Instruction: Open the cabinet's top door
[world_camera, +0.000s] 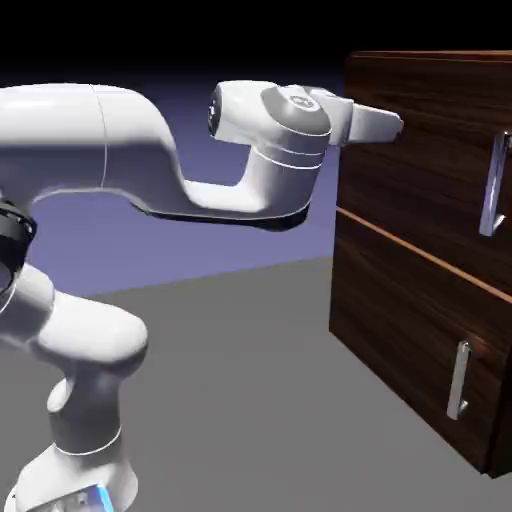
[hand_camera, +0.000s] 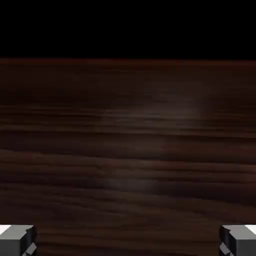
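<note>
**Op A:** From outside I see part of the cabinet at three o'clock in the frame, the top door shut, its long silver handle upright near the right edge, and the lower panel with its shorter handle at about five o'clock. What does the hand camera give you?

**Op B:** Only dark wood grain, filling the picture below a black band at twelve o'clock. No handle in it (so I can't tell which panel I'm facing).

**Op A:** And the tool?

**Op B:** Spread wide: one fingertip at seven o'clock, the other at five. Nothing between them.

**Op A:** Outside, it points level at the cabinet's upper left corner; contact I can't judge. Grey table, blue-violet backdrop.
</note>
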